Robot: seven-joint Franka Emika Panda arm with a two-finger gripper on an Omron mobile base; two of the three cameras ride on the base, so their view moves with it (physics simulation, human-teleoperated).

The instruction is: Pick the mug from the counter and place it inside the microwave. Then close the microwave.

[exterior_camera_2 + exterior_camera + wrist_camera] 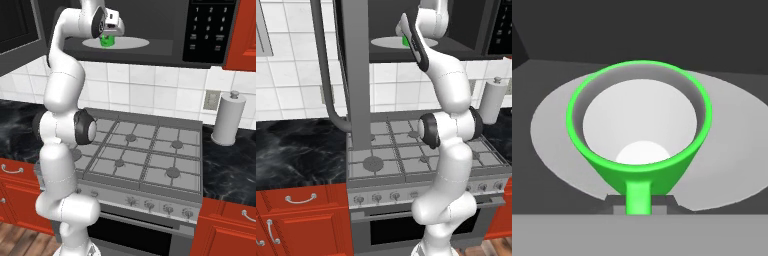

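Note:
The small green mug (106, 41) stands upright on the pale turntable (131, 43) inside the open microwave (210, 30). From the left base view, the mug (405, 41) is a green sliver behind the hand. In the hand view I look down into the mug (639, 115), its handle pointing toward me. My gripper (639, 202) sits just above the mug with a dark fingertip (615, 203) close on each side of the handle, shut on it. The microwave door (356, 75) hangs wide open to the left, its curved handle (323, 75) facing the room. The black counter (301, 150) lies below.
A grey gas stovetop (145, 150) sits right under the microwave, with the arm rising over it. A paper towel roll (227, 120) stands on the counter to the right. Red cabinets (301, 215) run below the counter. The open door blocks the space left of the cavity.

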